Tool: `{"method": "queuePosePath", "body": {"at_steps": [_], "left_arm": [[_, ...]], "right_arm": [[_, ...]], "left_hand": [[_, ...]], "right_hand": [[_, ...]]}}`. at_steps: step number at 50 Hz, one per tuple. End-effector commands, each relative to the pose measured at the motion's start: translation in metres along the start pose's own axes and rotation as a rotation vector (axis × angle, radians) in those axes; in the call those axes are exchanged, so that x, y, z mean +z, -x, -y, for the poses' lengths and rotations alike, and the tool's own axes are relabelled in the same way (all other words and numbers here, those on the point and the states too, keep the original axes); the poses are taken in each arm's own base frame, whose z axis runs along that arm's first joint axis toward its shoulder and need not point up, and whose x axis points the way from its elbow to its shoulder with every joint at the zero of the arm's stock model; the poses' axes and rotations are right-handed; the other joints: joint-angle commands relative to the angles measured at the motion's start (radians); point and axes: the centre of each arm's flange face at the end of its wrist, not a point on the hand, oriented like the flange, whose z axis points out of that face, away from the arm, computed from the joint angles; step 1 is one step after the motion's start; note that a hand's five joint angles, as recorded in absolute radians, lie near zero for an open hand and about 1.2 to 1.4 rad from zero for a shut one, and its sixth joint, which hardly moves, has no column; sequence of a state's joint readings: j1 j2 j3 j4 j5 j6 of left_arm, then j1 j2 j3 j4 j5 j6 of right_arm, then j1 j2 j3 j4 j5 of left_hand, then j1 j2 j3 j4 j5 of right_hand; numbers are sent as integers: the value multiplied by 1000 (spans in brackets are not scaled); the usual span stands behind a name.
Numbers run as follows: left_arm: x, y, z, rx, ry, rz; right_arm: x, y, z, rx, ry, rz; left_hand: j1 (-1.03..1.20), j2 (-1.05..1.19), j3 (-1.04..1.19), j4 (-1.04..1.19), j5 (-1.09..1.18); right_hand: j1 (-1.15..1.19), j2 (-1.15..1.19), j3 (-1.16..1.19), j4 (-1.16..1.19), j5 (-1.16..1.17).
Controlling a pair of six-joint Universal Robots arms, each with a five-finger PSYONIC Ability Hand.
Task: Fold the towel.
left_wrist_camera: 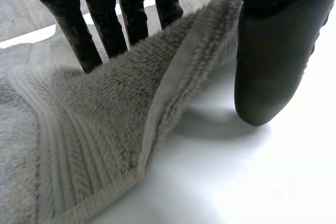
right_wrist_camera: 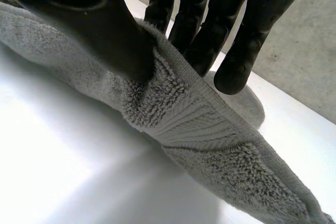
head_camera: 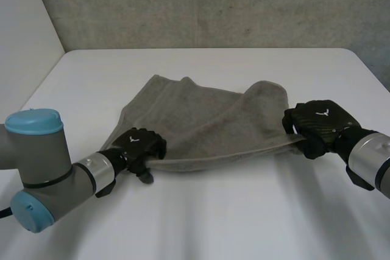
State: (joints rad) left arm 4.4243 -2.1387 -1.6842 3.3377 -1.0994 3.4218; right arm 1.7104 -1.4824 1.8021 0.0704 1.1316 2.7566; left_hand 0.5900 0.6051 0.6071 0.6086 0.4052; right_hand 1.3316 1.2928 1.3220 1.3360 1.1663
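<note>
- Head view: a grey towel (head_camera: 201, 120) lies rumpled on the white tabletop (head_camera: 244, 211), roughly at its middle, with a grey wall (head_camera: 213, 4) behind the far edge.
- The far part of the towel rests on the tabletop in loose folds. The near edge is lifted and runs as a taut line between the two hands.
- The left hand (head_camera: 141, 144) sits at the left end of that near edge, and the left arm (head_camera: 42, 168) reaches in from the near left corner.
- The right hand (head_camera: 317, 123) sits at the right end of the same edge, at the end of the right arm (head_camera: 372, 162).
- The two hands are well apart, with the towel stretched between them.
- Left wrist view: the fingers (left_wrist_camera: 84, 35) lie side by side on the far face of the raised towel edge, and the thumb (left_wrist_camera: 273, 66) stands off the cloth on the near side. The cloth passes between them but is not pinched there. The thumb tip hangs just above the tabletop.
- Right wrist view: the thumb (right_wrist_camera: 100, 24) presses down into the pile of the towel, against the fingers (right_wrist_camera: 199, 30) on the other face. The pinch sits on the hemmed edge, just beside the flat woven band.
- One finger of the right hand ends clear of the cloth, above the tabletop.
- Beyond the right hand's pinch, the towel slopes down from the hand to the tabletop.
</note>
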Motion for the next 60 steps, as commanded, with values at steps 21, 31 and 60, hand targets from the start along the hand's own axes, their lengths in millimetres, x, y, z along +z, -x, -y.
{"method": "queuePosePath", "body": {"at_steps": [21,31,60], "left_arm": [[-18,11,31,39,-65,148],[-50,6,60,80,-158,144],[-43,27,1,84,105,126]], "right_arm": [[-35,-29,27,31,-61,-33],[-49,-23,40,31,-45,-14],[-42,-17,17,9,83,103]], "left_hand": [[806,791,789,787,816],[806,791,789,788,817],[663,648,646,644,673]], "right_hand": [[65,103,74,60,55],[65,103,74,60,55],[65,103,74,60,55]]}}
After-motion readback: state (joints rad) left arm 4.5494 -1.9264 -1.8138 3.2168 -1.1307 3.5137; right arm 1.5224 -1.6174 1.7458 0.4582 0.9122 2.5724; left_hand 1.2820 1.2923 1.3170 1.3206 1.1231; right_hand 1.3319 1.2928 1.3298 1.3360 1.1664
